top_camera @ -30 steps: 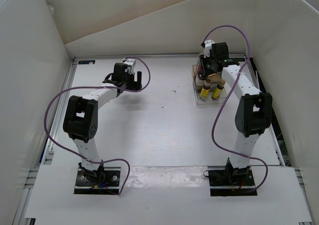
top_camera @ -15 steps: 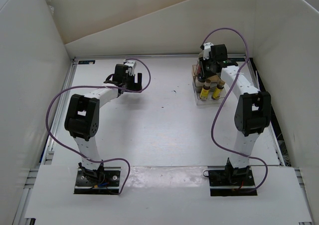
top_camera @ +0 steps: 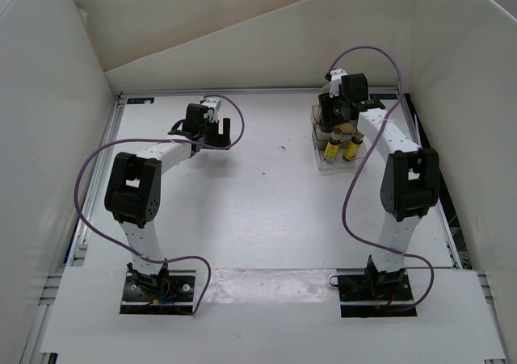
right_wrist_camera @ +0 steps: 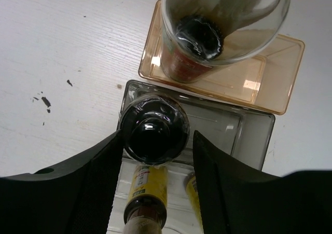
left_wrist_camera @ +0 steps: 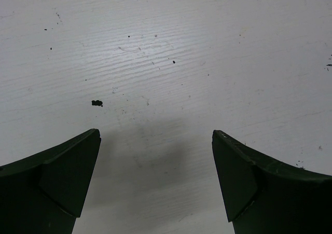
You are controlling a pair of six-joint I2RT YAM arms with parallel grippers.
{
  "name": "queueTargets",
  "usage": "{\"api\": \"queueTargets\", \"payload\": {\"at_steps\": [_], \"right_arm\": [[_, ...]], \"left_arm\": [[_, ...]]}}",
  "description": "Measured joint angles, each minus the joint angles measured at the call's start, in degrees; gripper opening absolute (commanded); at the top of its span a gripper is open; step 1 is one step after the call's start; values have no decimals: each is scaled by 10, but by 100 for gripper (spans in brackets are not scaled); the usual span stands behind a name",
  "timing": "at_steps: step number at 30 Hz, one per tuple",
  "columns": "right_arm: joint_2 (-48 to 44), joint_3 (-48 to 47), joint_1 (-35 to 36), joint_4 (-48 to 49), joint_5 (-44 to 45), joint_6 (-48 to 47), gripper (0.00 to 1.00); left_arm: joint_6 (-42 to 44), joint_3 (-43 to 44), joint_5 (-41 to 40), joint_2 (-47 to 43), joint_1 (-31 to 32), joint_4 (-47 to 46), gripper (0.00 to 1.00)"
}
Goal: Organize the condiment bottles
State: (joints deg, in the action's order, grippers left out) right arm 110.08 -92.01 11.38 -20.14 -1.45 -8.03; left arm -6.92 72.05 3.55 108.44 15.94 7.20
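Black-capped, the whitish jar (right_wrist_camera: 150, 125) stands in the clear tray (right_wrist_camera: 254, 135), closely flanked by the right gripper (right_wrist_camera: 157, 140) (clamped or loose, none can tell), which should spread fully and rise straight, sparing the tall dark-red bottle (right_wrist_camera: 223, 26) nearby; the left gripper (left_wrist_camera: 155, 135) hangs spread, empty.

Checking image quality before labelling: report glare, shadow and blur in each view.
Right wrist view: glare spots on the squat jar and amber tray; the tall bottle looms close, soft and distorted. Left wrist view: soft shadow on the table under the left end effector. Top view: fairly even light.
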Motion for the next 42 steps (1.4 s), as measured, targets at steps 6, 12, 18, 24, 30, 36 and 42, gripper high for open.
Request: {"api": "queueTargets", "payload": {"at_steps": [6,12,18,24,30,36,42], "right_arm": [[-17,21,4,10,27,-1,62],[-64,30,19,17,54,-10,62],[-170,69,73,54,95,-32,67],[-308,154,145,134,103,-40,68],[-381,245,144,204,66,-10,68],[-385,287,188,200,73,-7,70],[-419,327,222,195,84,-8,70]], "left_arm": [[0,0,1,0,0,0,100],[0,-5,1,-4,0,-1,100],[0,-31,0,-32,0,-4,100],[0,-61,-7,-81,6,-5,100],[-2,-98,-18,-130,18,-15,100],[2,-143,-33,-189,35,-12,100],[20,-160,-61,-254,45,-3,100]]}}
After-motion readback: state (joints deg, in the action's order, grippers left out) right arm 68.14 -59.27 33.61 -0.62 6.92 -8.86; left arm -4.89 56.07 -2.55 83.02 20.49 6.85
